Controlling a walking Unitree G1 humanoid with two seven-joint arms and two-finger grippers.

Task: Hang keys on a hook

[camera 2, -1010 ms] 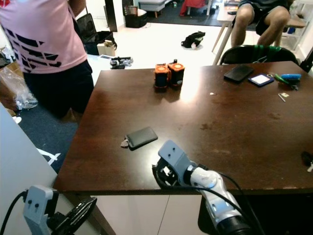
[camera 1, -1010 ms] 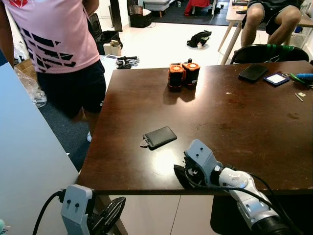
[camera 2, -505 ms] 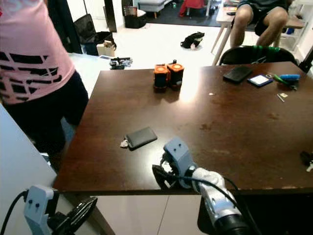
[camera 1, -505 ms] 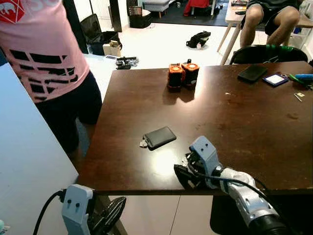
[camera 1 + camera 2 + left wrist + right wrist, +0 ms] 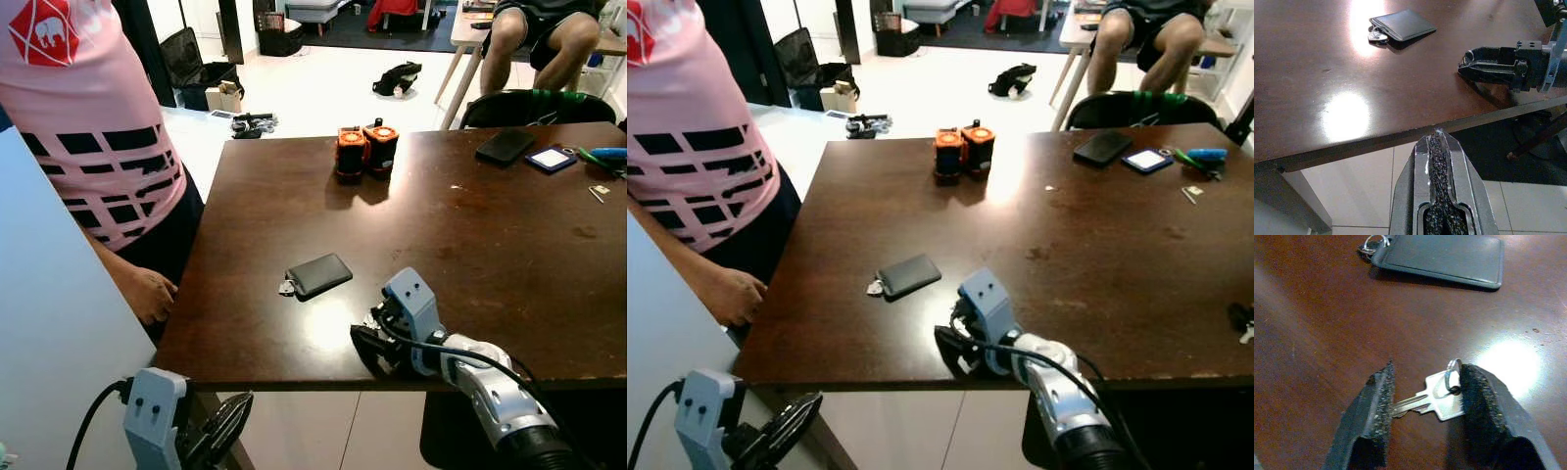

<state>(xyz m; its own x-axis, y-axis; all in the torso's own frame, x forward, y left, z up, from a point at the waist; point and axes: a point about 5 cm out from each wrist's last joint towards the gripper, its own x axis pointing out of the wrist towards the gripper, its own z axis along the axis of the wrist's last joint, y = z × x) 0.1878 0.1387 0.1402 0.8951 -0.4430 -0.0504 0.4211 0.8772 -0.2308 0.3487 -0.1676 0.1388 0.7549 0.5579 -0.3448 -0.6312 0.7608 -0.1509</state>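
Observation:
A silver key (image 5: 1436, 399) with a small ring lies flat on the dark wooden table (image 5: 490, 245), near its front edge. My right gripper (image 5: 1427, 376) rests low on the table, open, with one black pad on each side of the key. In the left eye view that right gripper (image 5: 368, 347) points left, toward a black card holder (image 5: 319, 274) with a key ring at its end. The same black card holder (image 5: 1442, 257) lies just beyond the key. My left gripper (image 5: 1440, 161) is held shut in front of the table's front edge, above the height of its top, nothing in it.
A person in a pink shirt (image 5: 88, 127) stands at the table's left side, one hand (image 5: 147, 292) by its edge. Two orange-black battery packs (image 5: 367, 150) stand at the far middle. A phone (image 5: 506, 145) and a card (image 5: 554, 158) lie far right. A white panel (image 5: 49, 333) rises at my left.
The person in pink has moved closer along the table's left side, and a hand now hangs by the edge. My right gripper has hardly shifted; the left has not moved.

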